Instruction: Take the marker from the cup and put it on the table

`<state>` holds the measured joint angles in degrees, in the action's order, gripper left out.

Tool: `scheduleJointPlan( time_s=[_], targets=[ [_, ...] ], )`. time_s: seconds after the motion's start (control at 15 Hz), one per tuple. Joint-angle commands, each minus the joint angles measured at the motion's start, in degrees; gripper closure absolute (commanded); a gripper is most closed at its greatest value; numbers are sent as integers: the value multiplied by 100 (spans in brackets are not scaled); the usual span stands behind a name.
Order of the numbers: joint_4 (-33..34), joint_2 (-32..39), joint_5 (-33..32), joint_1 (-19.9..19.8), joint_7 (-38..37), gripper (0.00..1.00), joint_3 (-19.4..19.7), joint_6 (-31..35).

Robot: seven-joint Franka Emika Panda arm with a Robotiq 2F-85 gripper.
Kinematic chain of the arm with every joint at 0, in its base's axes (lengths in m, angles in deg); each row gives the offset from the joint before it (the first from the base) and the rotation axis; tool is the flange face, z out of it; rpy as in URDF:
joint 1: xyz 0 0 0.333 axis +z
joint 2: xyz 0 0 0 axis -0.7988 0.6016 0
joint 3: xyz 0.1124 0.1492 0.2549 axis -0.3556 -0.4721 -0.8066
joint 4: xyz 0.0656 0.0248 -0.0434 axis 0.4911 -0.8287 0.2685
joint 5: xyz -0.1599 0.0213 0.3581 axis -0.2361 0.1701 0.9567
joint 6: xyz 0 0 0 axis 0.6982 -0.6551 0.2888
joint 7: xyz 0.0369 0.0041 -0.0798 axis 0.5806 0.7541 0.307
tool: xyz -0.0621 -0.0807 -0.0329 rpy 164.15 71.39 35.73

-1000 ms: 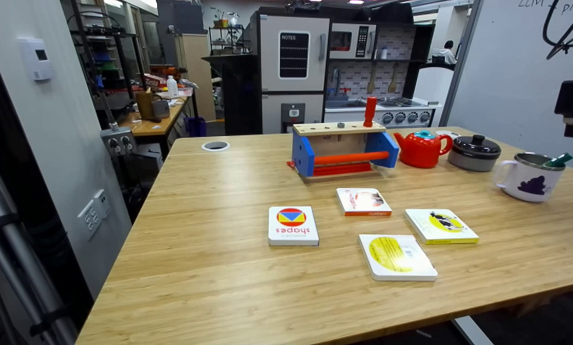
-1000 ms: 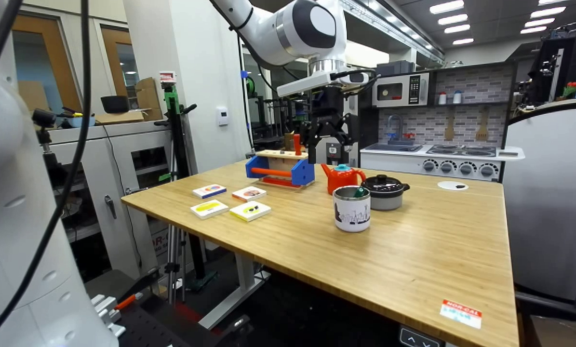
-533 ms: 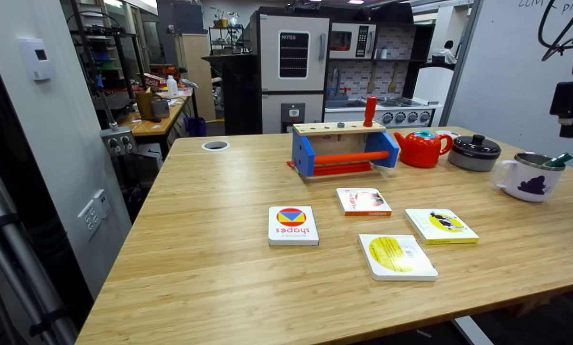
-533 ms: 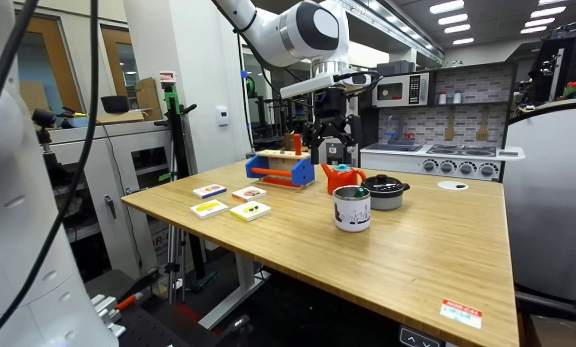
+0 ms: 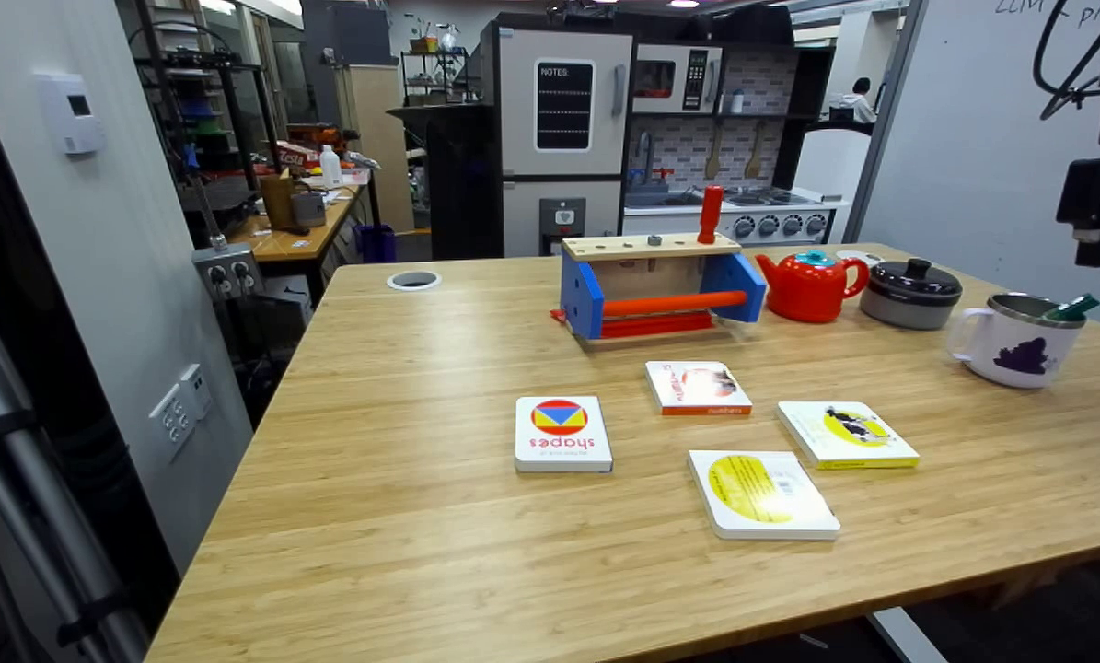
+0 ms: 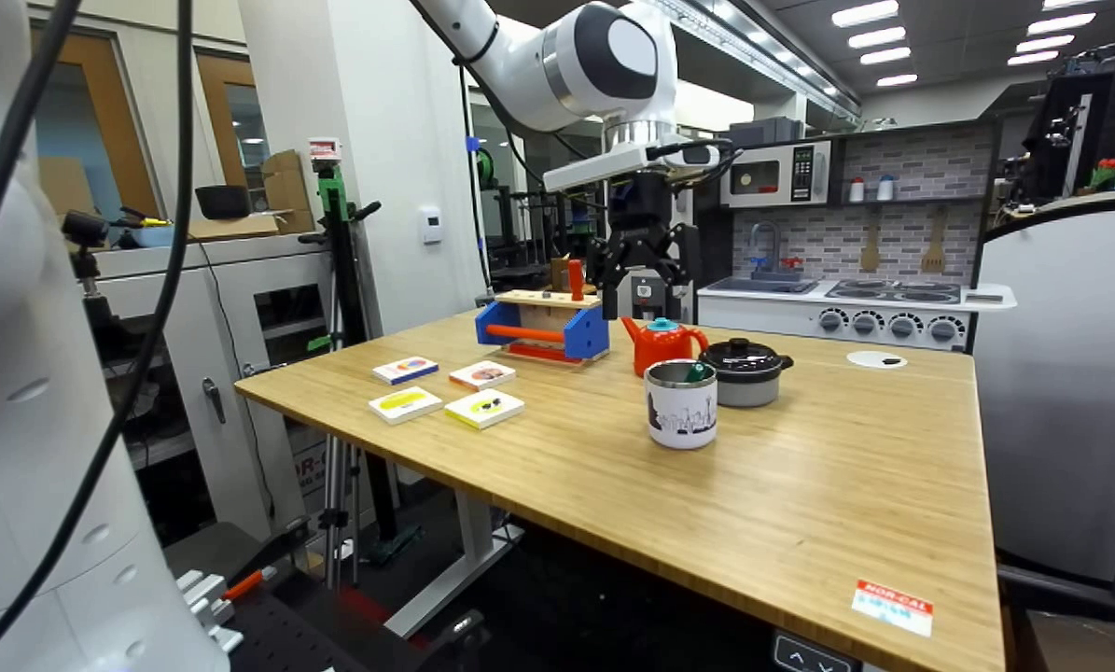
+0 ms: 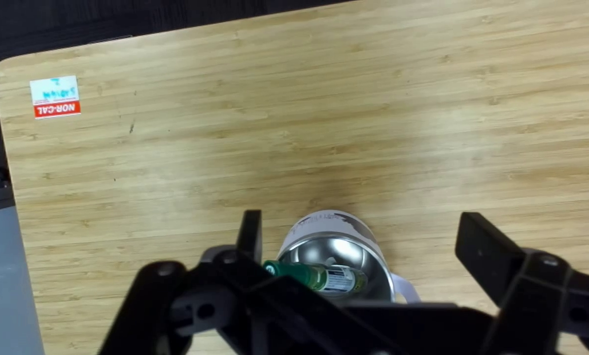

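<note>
Wrist view: pincer [image 7: 361,226] parted, cup [image 7: 329,227] stands well inside table [image 7: 200,138] edges.

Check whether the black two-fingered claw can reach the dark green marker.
Likely yes: the open claw hangs higher, nothing visibly blocks it, and the marker pokes out of the white metal-lined mug.

Red teapot [image 5: 805,293] near lidded pot [image 5: 910,299]; four books [image 5: 563,435].

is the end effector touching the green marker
Apart. In an exterior view, the end effector hangs above the green marker, with part of the red teapot showing in the gap between.
</note>
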<state>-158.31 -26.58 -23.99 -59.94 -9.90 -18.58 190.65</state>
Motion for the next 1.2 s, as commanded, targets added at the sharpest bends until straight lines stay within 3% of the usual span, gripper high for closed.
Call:
scheduleJointPlan(
  time_s=[0.0, 1.13],
  targets=[
    [259, 231, 60, -98, -13, 0, 16, -63],
    [1171, 1285, 279, -295, 1, 0, 41, -214]
  ],
)
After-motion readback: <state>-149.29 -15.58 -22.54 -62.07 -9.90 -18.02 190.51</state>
